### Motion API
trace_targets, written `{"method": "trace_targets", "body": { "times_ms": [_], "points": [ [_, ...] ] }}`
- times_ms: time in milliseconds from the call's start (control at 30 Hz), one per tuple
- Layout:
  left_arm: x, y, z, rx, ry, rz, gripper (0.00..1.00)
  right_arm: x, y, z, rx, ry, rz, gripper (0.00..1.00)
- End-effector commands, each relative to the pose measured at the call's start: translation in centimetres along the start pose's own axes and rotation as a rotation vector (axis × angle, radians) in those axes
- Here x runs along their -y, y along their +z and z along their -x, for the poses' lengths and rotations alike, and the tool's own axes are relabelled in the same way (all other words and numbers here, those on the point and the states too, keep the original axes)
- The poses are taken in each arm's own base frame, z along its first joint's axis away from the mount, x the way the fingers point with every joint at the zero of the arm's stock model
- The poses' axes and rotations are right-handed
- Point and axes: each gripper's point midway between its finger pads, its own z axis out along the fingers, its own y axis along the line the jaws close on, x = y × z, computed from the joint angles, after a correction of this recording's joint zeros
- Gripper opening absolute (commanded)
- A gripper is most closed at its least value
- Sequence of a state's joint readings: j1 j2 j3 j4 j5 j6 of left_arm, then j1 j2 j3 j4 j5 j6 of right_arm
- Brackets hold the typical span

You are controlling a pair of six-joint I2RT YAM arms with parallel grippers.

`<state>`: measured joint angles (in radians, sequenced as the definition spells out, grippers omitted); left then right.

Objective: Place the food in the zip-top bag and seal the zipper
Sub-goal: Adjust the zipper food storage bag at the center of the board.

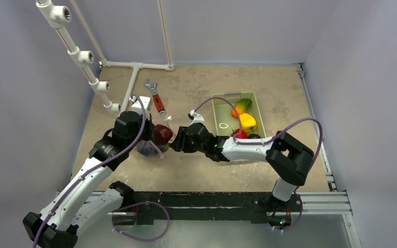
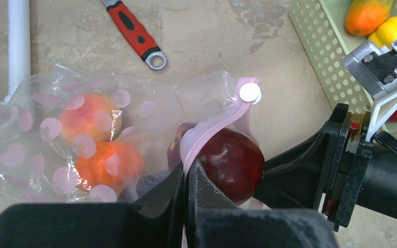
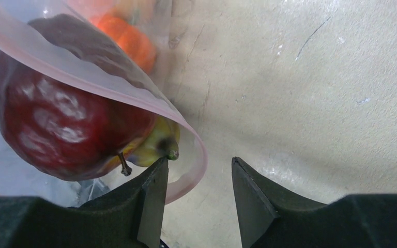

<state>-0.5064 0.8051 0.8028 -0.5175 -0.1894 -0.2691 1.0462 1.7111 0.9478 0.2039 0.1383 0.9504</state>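
The left arm stretches forward over the table (image 1: 269, 88), its claw (image 2: 188, 168) pinched shut on the pink zipper (image 2: 214, 124) of the bag (image 2: 46, 103). The right arm folds across to the left, and its claw (image 3: 199, 161) is about half open and holds nothing, just beside the bag's mouth. A dark red apple (image 2: 232, 160) sits in that mouth, between the two claws, with the zipper running across it. Two orange pieces (image 2: 98, 160) lie deeper in the bag. A pepper (image 1: 247, 121) and other food lie in the basket (image 1: 218, 111) to the right. A wrench (image 2: 134, 31) lies beyond the bag.
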Motion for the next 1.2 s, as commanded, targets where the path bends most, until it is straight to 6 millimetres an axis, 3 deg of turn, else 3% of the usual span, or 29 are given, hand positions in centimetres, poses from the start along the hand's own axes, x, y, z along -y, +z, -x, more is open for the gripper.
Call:
{"method": "trace_targets", "body": {
  "times_ms": [0, 500, 700, 867, 1167],
  "points": [
    [0.3, 0.0, 0.7, 0.032, -0.006, -0.014, 0.00, -2.6, -0.1, 3.7, 0.103, 0.031, 0.061, 0.50],
    [0.3, 0.0, 0.7, 0.031, -0.007, -0.014, 0.00, -2.3, 1.9, 2.8, 0.071, 0.065, 0.081, 0.37],
    [0.3, 0.0, 0.7, 0.032, -0.008, -0.013, 0.00, -2.0, 2.0, 3.4, 0.100, 0.078, 0.059, 0.24],
    [0.3, -0.2, 0.8, 0.039, -0.010, -0.014, 0.00, -2.2, 1.3, 4.4, 0.134, 0.066, 0.048, 0.02],
    [0.2, -0.6, 1.1, 0.051, -0.018, -0.012, 0.00, -4.5, -2.8, 7.8, 0.233, -0.005, 0.110, 0.00]
  ]
}}
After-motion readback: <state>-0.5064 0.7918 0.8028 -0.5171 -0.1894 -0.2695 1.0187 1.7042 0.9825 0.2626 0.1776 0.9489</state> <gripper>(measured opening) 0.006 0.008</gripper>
